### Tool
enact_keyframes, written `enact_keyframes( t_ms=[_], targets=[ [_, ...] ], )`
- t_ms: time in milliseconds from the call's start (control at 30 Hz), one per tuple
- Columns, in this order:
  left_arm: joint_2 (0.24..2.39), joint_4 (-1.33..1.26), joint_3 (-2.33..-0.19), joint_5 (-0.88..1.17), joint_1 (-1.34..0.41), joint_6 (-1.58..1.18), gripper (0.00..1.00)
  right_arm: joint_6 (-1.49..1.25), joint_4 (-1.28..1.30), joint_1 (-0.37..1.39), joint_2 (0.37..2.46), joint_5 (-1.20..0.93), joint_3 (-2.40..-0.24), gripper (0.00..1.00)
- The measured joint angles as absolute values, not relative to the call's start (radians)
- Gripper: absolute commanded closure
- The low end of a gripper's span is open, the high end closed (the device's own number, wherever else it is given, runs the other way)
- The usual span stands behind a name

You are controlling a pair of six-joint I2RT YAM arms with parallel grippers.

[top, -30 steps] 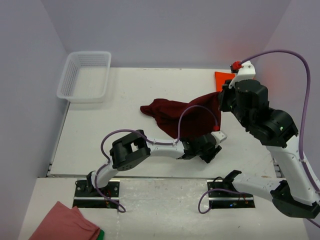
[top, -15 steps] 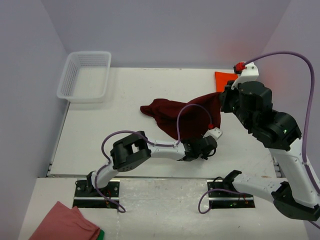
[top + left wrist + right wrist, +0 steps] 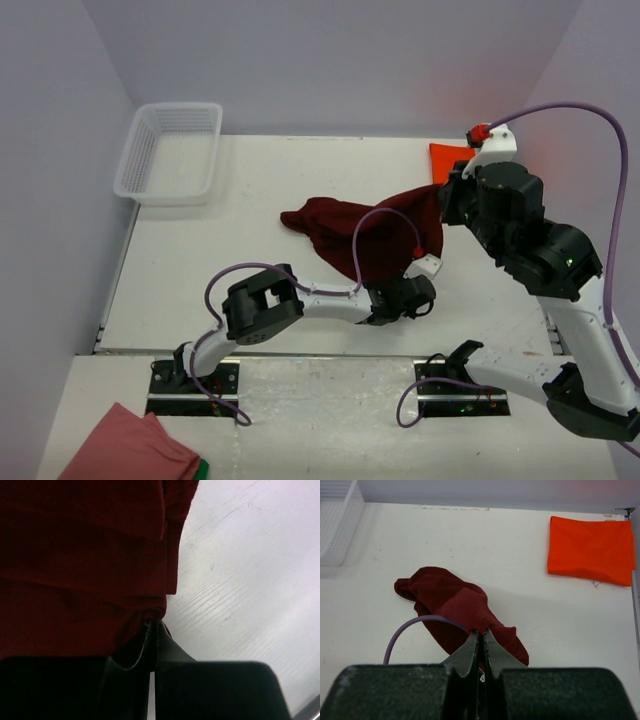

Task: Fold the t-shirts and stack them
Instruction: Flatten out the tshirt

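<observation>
1. Seen from above, the maroon shirt (image 3: pixel 345 235) lies crumpled in the middle of the table (image 3: pixel 230 210). Its left end rests on the surface, and its right side is drawn up into a peak toward the upper right of the frame.
2. The right pincer (image 3: pixel 481 634) is clamped on that raised part. In its own wrist view the two fingers meet low in the centre, with dark fabric pinched between them.
3. The left pincer (image 3: pixel 152 626) is closed too, its fingers pressed together on the shirt's lower edge, where the cloth puckers at the tips (maroon fills the upper left of that view, bare table the right).
4. From above, the left arm reaches low across the table to the shirt's near right edge, in the lower centre of the frame.
5. The orange shirt (image 3: pixel 590 550) lies folded flat as a rectangle at the upper right of the right wrist view, well apart from the maroon one.
6. A white basket (image 3: pixel 170 150) sits at the table's upper left, well apart from both shirts.
7. A purple cable (image 3: pixel 372 225) loops over the maroon shirt.
8. A pink cloth (image 3: pixel 130 450) with a green edge lies in the bottom left corner of the overhead frame.
</observation>
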State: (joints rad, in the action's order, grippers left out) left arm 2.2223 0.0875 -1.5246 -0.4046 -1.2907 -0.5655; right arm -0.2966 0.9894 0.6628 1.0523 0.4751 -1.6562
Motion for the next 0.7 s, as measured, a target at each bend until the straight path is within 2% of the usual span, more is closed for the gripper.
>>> enact_keyframes(
  t_ms=[167,433,500,533,600,633,700],
  targets=[
    [2.155,0.123,-1.443,-0.445,-1.291,-0.574,1.0,-0.297,0.989,0.663,1.056,0.475,-1.655,1.0],
    [2.014,0.323,-1.295,-0.566,-1.286,-0.653,0.98,-0.297,0.989,0.667,1.058,0.456,-1.654,1.0],
    [2.014,0.34,-1.295,-0.581,-1.278,-0.662,0.87,-0.297,0.989,0.667,1.058,0.45,-1.654,1.0],
    [2.014,0.348,-1.295,-0.59,-1.274,-0.67,0.67,-0.297,0.989,0.668,1.059,0.448,-1.653,1.0],
    [2.011,0.367,-1.293,-0.614,-1.268,-0.681,0.49,-0.297,0.989,0.669,1.06,0.445,-1.651,1.0],
    [2.008,0.379,-1.29,-0.63,-1.266,-0.694,0.36,-0.296,0.989,0.67,1.06,0.444,-1.649,1.0],
    [1.994,0.411,-1.279,-0.67,-1.265,-0.724,0.29,-0.296,0.989,0.671,1.061,0.444,-1.646,1.0]
  ],
)
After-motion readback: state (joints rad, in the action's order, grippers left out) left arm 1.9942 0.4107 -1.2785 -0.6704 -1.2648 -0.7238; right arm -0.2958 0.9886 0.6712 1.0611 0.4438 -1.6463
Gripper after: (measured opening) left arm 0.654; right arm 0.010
